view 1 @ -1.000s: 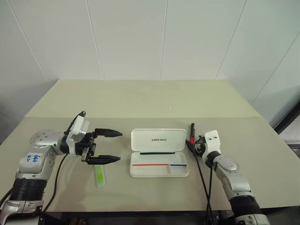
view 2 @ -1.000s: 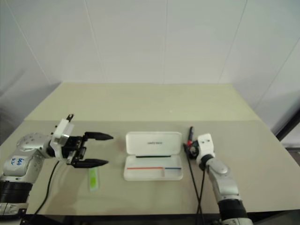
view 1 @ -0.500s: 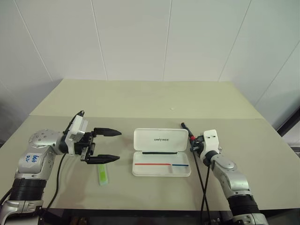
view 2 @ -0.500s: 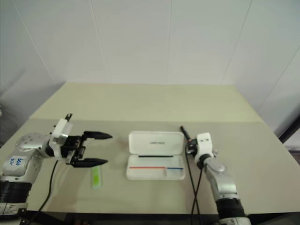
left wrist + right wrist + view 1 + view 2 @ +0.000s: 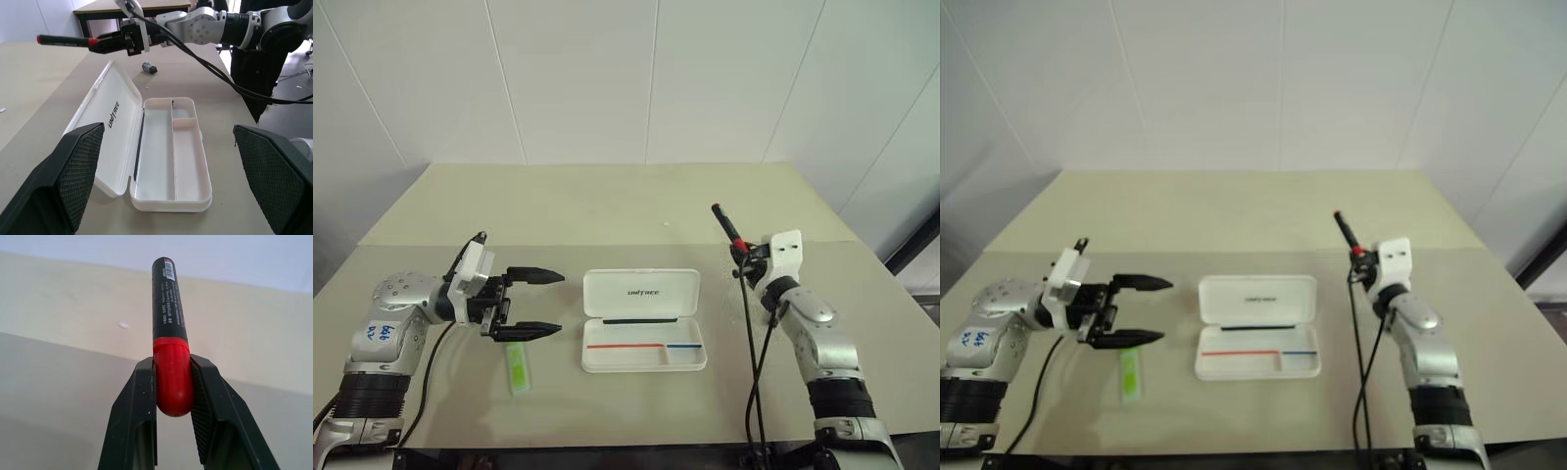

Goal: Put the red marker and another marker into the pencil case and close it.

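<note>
The right gripper has risen off the table, clamped on the slim red-and-black marker at right of frame — pickup done, and the open white hard pencil case at centre waits. Left gripper gapes wide.

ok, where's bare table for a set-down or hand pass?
Free: the wide table behind the pencil case, and the strip between the case and right pincer. Crowded: left pincer hovering over the flat green item.
</note>
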`<action>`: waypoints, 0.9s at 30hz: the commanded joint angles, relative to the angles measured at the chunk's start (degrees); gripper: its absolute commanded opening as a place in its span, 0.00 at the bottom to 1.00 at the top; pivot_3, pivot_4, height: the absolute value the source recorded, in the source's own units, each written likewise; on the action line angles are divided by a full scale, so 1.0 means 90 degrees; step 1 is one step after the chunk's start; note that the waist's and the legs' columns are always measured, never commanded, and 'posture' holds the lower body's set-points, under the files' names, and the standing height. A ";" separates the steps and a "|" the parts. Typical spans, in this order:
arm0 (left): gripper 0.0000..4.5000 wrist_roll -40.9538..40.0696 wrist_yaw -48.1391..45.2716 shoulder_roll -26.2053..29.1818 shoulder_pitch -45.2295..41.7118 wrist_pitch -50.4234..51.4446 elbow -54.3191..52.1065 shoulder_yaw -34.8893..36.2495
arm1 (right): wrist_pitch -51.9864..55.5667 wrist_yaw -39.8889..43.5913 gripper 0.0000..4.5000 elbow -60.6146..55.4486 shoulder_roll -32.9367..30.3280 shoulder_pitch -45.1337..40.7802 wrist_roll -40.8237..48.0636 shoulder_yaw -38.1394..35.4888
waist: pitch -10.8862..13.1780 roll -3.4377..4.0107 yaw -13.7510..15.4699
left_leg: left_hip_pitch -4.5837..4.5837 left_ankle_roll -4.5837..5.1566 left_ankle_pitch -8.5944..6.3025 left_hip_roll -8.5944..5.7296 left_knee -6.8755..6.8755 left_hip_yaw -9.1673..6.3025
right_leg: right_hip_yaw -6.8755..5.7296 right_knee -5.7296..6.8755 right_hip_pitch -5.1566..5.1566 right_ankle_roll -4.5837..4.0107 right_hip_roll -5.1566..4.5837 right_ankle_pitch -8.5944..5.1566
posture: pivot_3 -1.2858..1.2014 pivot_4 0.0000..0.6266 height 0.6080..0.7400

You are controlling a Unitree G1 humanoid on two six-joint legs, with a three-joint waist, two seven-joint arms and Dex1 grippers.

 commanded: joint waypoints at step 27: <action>1.00 -0.0240 0.0182 -0.0073 0.0982 -0.0341 -0.0103 0.0573 | 0.0761 0.4917 0.29 -0.1155 -0.1715 -0.0341 0.0499 0.2743 | 0.0000 -0.0004 0.0043 | 0.0001 -0.0003 -0.0002 0.0000 0.0006 -0.0003 | -0.0009 -0.0017 0.0007 -0.0004 -0.0006 -0.0003 | 0.52 0.24 1.00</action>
